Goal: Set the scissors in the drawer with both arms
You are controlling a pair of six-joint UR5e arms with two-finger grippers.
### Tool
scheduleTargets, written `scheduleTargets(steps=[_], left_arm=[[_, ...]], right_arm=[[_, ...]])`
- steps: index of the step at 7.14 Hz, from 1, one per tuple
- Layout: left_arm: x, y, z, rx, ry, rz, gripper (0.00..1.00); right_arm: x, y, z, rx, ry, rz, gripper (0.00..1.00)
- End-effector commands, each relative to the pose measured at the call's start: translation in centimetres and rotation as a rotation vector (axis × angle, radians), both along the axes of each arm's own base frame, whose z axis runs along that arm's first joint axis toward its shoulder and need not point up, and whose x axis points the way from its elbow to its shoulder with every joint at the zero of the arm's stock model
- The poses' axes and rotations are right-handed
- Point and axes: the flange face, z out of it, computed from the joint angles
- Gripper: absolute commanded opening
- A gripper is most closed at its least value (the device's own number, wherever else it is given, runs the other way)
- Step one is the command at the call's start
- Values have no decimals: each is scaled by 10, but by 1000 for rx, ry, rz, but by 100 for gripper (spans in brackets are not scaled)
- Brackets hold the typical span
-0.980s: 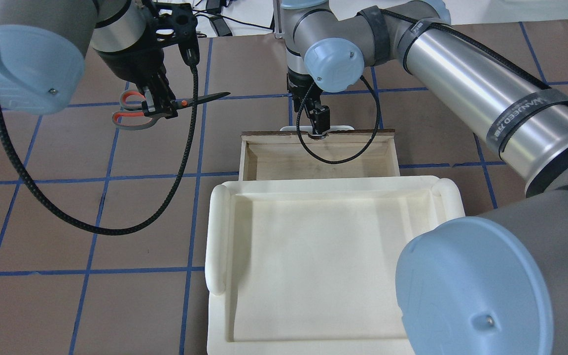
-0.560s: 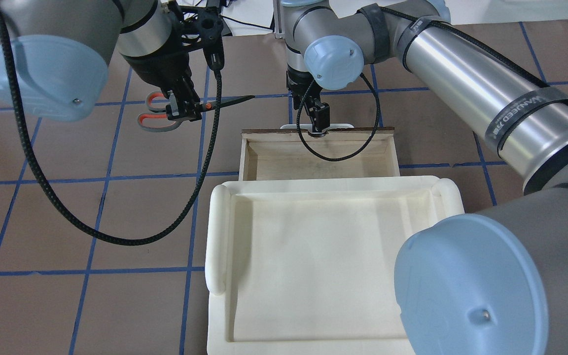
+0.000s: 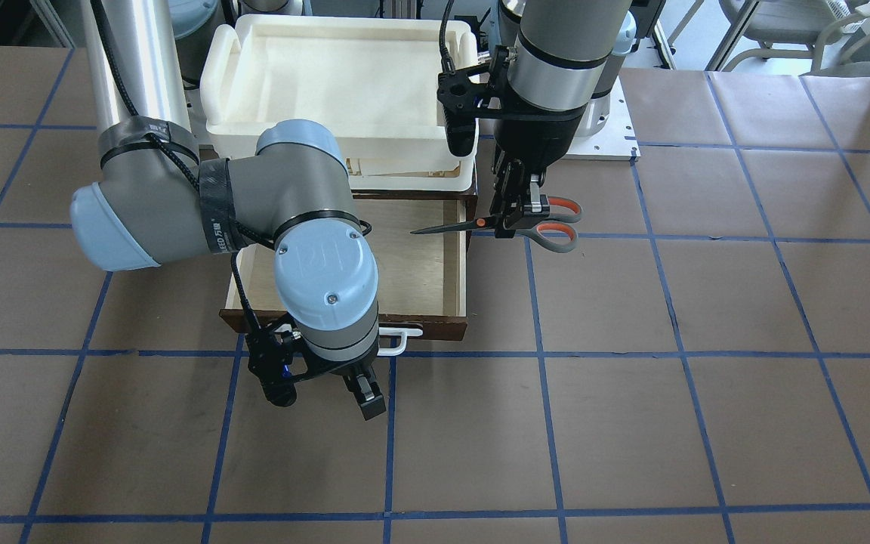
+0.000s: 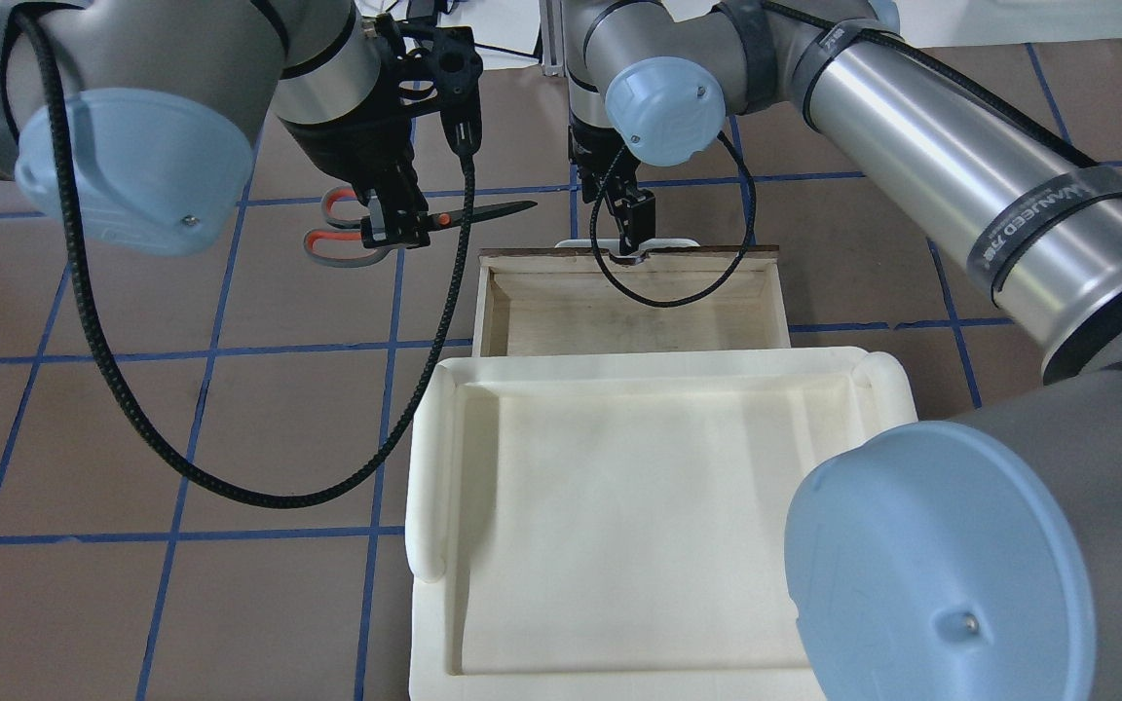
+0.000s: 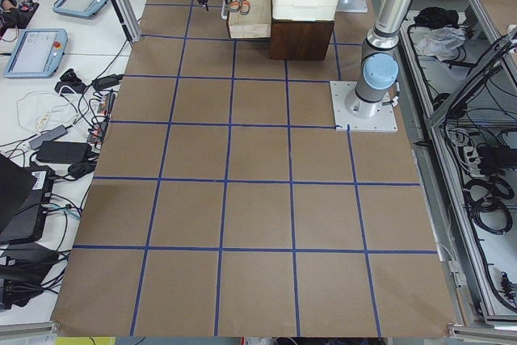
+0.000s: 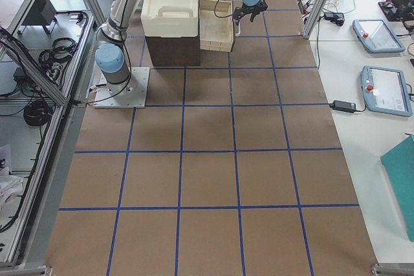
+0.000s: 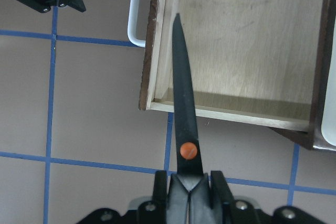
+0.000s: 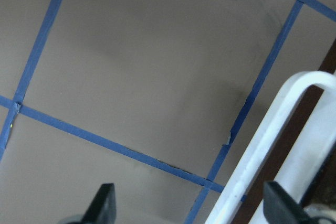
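My left gripper point(image 4: 393, 222) is shut on the scissors point(image 4: 468, 211) just behind the orange pivot and holds them level above the table. The grey and orange handles point(image 3: 559, 224) stick out behind the gripper. In the left wrist view the dark blades point(image 7: 181, 103) point over the left front corner of the drawer point(image 7: 157, 77). The drawer point(image 4: 488, 312) is pulled open, and its pale plywood floor is bare. My right gripper point(image 3: 322, 387) is open and empty, just beyond the white bar handle point(image 3: 397, 341). The right wrist view shows the handle point(image 8: 273, 145) between the spread fingers.
A white foam tray point(image 4: 425, 467) sits on top of the dark cabinet above the drawer, and also shows in the front-facing view point(image 3: 223, 75). Brown paper with blue tape lines covers the table. A black cable point(image 4: 132, 389) loops below my left wrist.
My left arm has carried the scissors to the right, so the blade tip now reaches over the drawer's corner. My right gripper has drawn slightly away from the handle.
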Motion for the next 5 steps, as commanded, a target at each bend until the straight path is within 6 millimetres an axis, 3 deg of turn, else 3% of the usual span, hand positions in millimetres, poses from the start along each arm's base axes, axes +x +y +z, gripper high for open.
scheduleTargets(steps=[1, 2, 4, 5], left_arm=[[-11, 3, -3, 5, 4, -28, 0], [-20, -1, -10, 0, 6, -45, 0], [-76, -2, -34, -41, 23, -98, 0], [-107, -1, -51, -46, 33, -97, 0]], right_arm=[[-20, 6, 33, -15, 16, 13, 100], [-42, 6, 61, -51, 4, 77, 100], [-94, 5, 101, -96, 17, 332, 100], [-114, 20, 126, -98, 35, 530, 100]])
